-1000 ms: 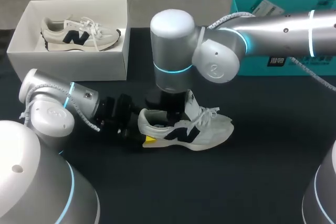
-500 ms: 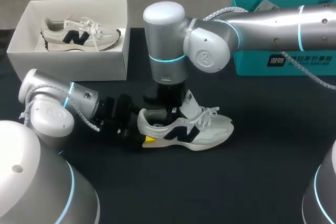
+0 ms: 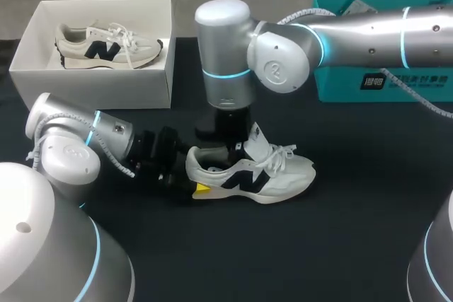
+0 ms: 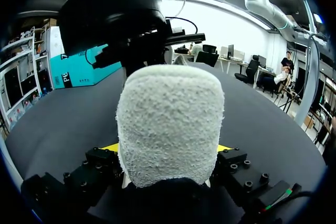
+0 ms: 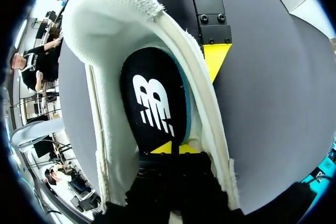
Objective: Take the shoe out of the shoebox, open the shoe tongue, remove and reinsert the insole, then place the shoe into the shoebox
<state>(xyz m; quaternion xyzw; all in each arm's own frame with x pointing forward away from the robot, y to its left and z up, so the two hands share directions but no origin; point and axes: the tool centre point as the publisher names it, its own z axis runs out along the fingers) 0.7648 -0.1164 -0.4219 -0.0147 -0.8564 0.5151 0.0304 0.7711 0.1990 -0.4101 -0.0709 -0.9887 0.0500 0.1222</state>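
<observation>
A white sneaker (image 3: 276, 175) with a dark logo lies on its sole on the black table (image 3: 340, 245), toe to the right. My left gripper (image 3: 191, 178) stands wide around its heel (image 4: 168, 124), a yellow tip touching each side, so it is shut on the shoe. From above, my right gripper (image 3: 230, 150) reaches down into the shoe's opening (image 5: 115, 30). Its yellow tips (image 5: 170, 149) are pressed together at the near end of the black insole (image 5: 152, 103). The insole's heel end lies flat inside.
A white shoebox (image 3: 159, 79) stands at the back left with a second matching sneaker (image 3: 106, 46) in it. A teal box (image 3: 382, 86) sits at the back right, under my right arm.
My right gripper has closed inside the shoe, and its arm has shifted a little to the left. The left arm and the shoe have stayed put.
</observation>
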